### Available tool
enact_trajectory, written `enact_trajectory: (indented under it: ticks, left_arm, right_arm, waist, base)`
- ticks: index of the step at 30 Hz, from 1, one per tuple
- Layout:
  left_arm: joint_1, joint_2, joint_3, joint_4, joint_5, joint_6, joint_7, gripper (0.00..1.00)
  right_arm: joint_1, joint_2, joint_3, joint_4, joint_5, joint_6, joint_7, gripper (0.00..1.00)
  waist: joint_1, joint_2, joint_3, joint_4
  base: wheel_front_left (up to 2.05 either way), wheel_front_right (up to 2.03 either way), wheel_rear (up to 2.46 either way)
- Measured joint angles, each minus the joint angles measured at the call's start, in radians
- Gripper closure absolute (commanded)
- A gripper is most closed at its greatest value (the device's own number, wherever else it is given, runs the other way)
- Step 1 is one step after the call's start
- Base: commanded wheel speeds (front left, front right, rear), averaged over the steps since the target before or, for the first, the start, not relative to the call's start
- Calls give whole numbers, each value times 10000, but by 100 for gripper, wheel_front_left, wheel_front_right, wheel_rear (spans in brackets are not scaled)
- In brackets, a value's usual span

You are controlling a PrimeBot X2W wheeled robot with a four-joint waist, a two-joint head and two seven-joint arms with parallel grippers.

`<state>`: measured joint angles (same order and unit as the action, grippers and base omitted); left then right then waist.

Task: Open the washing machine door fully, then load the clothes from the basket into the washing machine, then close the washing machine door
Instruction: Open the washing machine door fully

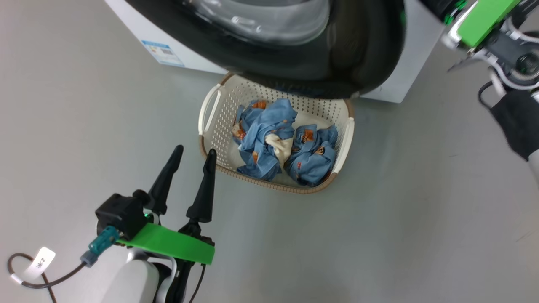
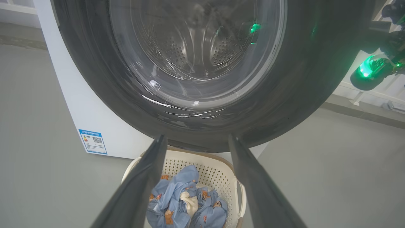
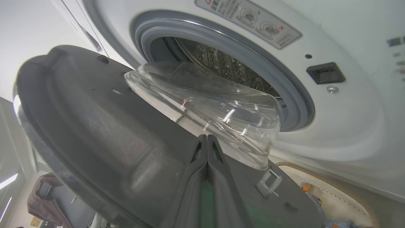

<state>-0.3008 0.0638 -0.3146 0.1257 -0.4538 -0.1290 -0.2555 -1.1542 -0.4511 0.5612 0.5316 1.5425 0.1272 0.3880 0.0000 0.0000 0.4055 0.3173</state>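
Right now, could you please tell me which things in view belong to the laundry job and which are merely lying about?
Job: large round glossy black washing machine door; big white front-loading washing machine; cream perforated plastic basket; light-blue printed clothes; open left gripper; shut right gripper.
Lying about: dark cable with a white tag; blue label sticker.

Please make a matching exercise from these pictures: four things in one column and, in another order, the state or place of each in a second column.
Things:
1. door
2. clothes
3. left gripper
4. right gripper

States or places:
A. lying in the basket
B. fingers shut together
C. swung partly open
D. fingers spread apart

Pairs: 1-C, 2-A, 3-D, 4-B
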Motion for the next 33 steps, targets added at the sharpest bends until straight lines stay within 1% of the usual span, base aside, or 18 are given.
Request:
enact_trajectory:
  ticks: [13, 18, 23, 33]
  left_arm:
    - [646, 207, 130, 48, 104, 0, 0, 0]
    - [964, 240, 199, 46, 169, 0, 0, 0]
    - [1025, 349, 268, 36, 205, 0, 0, 0]
    - [1233, 385, 370, 33, 276, 0, 0, 0]
  right_arm:
    - [1355, 399, 844, -1137, 184, 0, 552, 100]
    - [1929, 435, 1129, -1684, 184, 0, 673, 100]
    - [2336, 454, 1384, -2220, 184, 0, 769, 100]
    - [3027, 834, 1975, -2993, 201, 0, 871, 100]
  waist:
    - [0, 0, -898, -373]
    - [0, 0, -1314, -459]
    - [0, 0, -1605, -499]
    - [0, 0, -1958, -463]
  base:
    - [0, 0, 0]
    - [0, 0, 0]
    - [0, 0, 0]
    - [0, 0, 0]
